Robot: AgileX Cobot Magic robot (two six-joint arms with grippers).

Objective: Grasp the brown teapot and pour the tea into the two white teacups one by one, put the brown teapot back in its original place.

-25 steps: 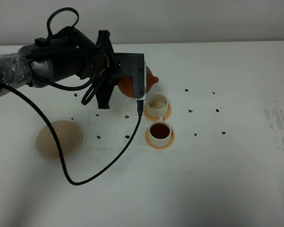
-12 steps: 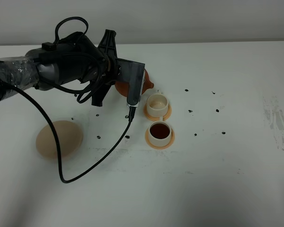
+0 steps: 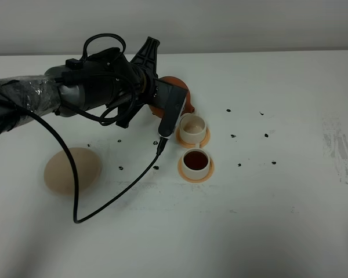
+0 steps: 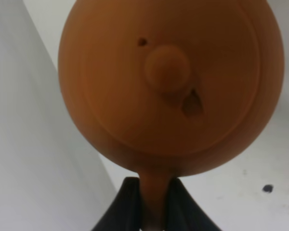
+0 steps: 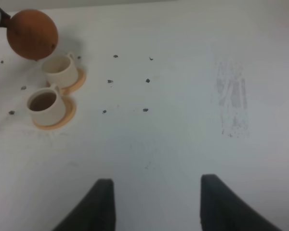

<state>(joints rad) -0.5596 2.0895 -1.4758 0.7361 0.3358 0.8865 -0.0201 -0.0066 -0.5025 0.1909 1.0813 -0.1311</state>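
Clenched on the loop handle, my left claw (image 4: 153, 185) holds the brown teapot (image 3: 178, 92) tilted in the air, spout by the rim of the farther white teacup (image 3: 193, 128). The nearer teacup (image 3: 196, 164) holds dark tea (image 3: 196, 158). The beige saucer (image 3: 72, 169) lies well apart. My right claw (image 5: 156, 179) hangs spread, gripping nothing.

1. Looks like a robotics lab or test room.
2. Bare white bench (image 3: 278, 231), speckled with black ink marks (image 3: 229, 110) on both sides of the left pincer (image 4: 153, 202).
3. Plain grey wall (image 3: 249, 23) behind that pincer; wrapped arm (image 3: 29, 95) with a loose black cable (image 3: 75, 197).
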